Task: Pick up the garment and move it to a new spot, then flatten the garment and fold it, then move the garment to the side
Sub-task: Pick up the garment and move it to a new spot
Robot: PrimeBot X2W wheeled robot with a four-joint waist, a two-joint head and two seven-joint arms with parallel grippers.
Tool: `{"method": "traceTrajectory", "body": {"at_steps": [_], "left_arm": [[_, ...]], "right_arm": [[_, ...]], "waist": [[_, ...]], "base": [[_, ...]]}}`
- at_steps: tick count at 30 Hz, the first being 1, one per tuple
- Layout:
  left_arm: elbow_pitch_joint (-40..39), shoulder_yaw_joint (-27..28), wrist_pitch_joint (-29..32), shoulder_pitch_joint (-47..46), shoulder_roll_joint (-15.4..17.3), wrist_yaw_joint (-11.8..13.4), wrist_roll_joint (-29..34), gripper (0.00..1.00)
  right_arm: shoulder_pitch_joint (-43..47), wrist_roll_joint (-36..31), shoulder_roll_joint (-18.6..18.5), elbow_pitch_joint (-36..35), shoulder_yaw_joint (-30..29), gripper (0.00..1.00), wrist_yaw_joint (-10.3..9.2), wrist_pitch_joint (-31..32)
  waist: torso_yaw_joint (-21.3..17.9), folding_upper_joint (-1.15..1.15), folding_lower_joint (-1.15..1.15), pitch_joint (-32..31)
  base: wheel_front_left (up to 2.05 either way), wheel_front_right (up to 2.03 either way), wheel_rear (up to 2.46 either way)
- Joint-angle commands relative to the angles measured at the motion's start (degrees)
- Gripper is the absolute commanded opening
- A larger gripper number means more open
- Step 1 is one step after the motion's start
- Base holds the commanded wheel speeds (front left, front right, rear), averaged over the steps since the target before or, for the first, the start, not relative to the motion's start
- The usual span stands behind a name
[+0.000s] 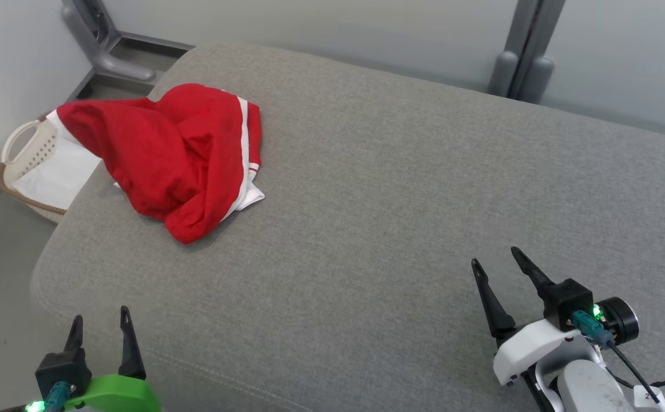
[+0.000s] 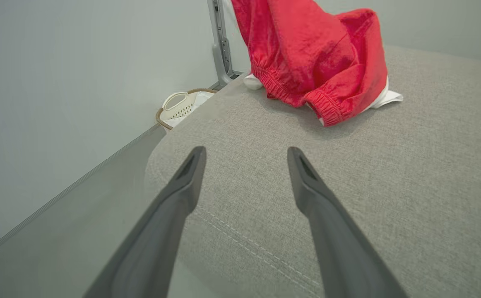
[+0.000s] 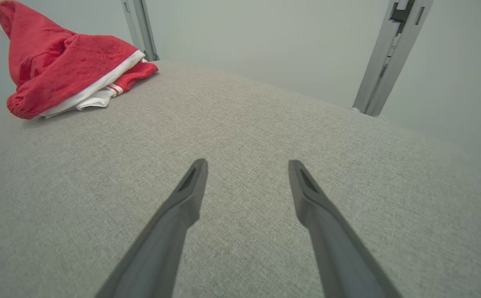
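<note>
Crumpled red garment (image 1: pixel 178 154) (white trim showing) lies at ten o'clock on a grey cushion (image 1: pixel 378 189), near a basket (image 1: pixel 23 154). Left gripper (image 1: pixel 100 313) at seven o'clock and right gripper (image 1: pixel 495 256) at five o'clock sit spread wide, empty, seemingly poised to reach.

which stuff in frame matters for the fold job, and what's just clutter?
Job:
- red garment, bunched at the far left of the grey cushion
- left gripper and right gripper, both open, holding nothing

Lying about:
- laundry basket on the floor, white cloth in it
- metal posts behind
</note>
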Motion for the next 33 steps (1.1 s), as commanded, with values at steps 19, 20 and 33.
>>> {"method": "traceTrajectory", "body": {"at_steps": [19, 20, 33], "left_arm": [[11.5, 1.5, -0.1, -25.8, 8.2, -4.0, -13.0, 1.00], [12.7, 1.2, 0.0, -27.6, 9.1, -4.0, -14.3, 1.00], [33.8, -6.9, 0.4, -41.9, 17.2, -4.0, -25.1, 1.00]], "right_arm": [[-10.4, -5.6, -0.4, -3.0, 3.1, 1.00, -0.03, -0.3], [-11.0, -5.8, -0.4, -3.4, 3.6, 1.00, -0.03, -0.3], [-13.9, -6.0, -0.5, -5.2, 6.6, 1.00, -0.03, -0.1]], "waist": [[-7.1, 0.00, 0.00, 18.3], [-7.8, 0.00, 0.00, 19.4], [-13.5, 0.00, 0.00, 24.5]], "base": [[0.00, 0.00, 0.00], [0.00, 0.00, 0.00], [0.00, 0.00, 0.00]]}}
